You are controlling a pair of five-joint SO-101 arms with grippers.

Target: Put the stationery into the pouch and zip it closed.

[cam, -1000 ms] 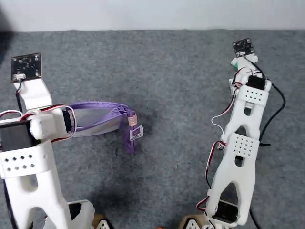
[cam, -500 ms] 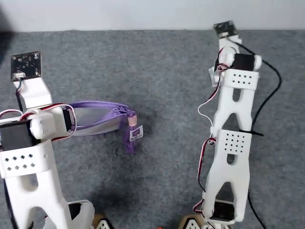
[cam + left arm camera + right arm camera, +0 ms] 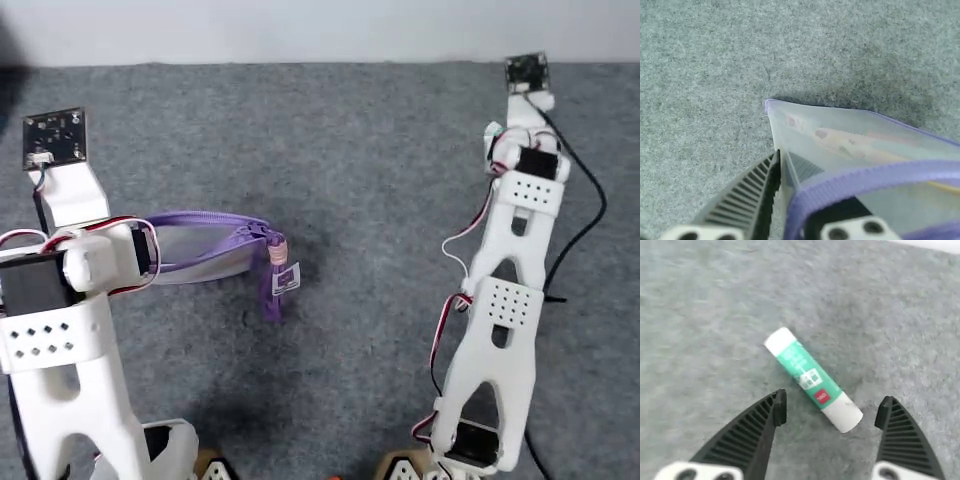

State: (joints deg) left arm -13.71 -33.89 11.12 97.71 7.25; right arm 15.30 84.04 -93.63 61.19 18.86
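At the left of the high view, the left jaws are clamped on one end of the purple-trimmed pouch [image 3: 205, 248] resting on the grey bench [image 3: 360, 150]. At upper right, the right jaws stand apart over a glue stick [image 3: 812, 386] lying flat. Picking it up looks like the step in hand. The next move calls for lowering and closing squarely across its barrel.

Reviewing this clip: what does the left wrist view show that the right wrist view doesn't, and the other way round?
Left wrist view: the pouch, one end clamped in the left gripper, whose jaws are shut on it. Coloured items show faintly through its translucent wall.
Right wrist view: a green and white glue stick lying on the mat, apart from the pouch, with the right gripper above it, jaws open on either side of it.
Both: the grey mat underneath.
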